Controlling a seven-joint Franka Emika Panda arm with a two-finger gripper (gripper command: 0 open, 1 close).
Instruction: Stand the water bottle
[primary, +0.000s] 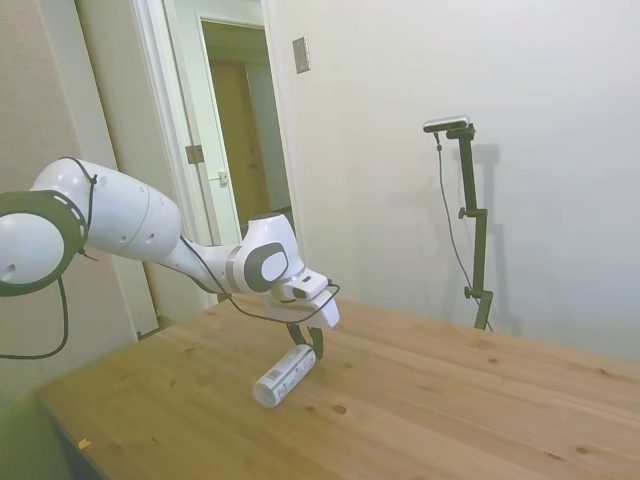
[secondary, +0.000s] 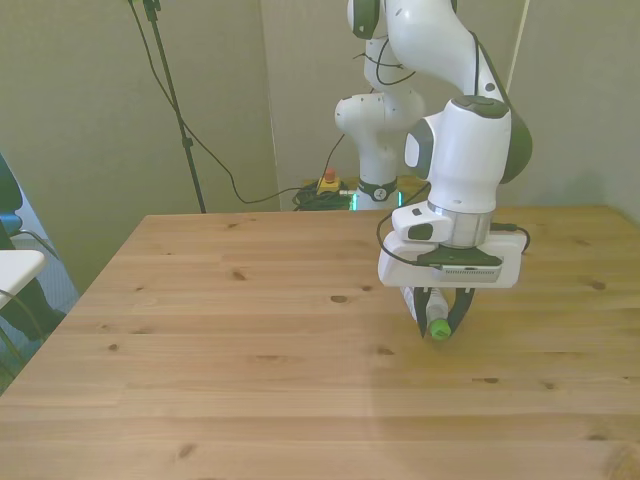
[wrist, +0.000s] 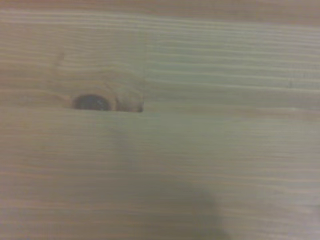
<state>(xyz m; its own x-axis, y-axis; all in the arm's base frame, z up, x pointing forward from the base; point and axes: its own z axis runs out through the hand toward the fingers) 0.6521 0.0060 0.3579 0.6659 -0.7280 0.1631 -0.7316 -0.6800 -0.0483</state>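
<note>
Water bottle (primary: 284, 374) lies tilted on the wooden table (primary: 450, 400), jaws clamped at its green-capped (secondary: 438, 329) end; grasp made, next comes tipping it upright.

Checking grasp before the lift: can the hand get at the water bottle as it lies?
Likely yes: the hand is already down at the cap end of the water bottle, fingers either side, nothing else nearby on the table.

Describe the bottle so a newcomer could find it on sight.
On the wooden table, look below the white arm's pincer. There a small clear plastic water bottle with a white printed label lies tilted, its upper end in the pincer. Its bright green cap shows in the front view; nothing else is on the table.
</note>
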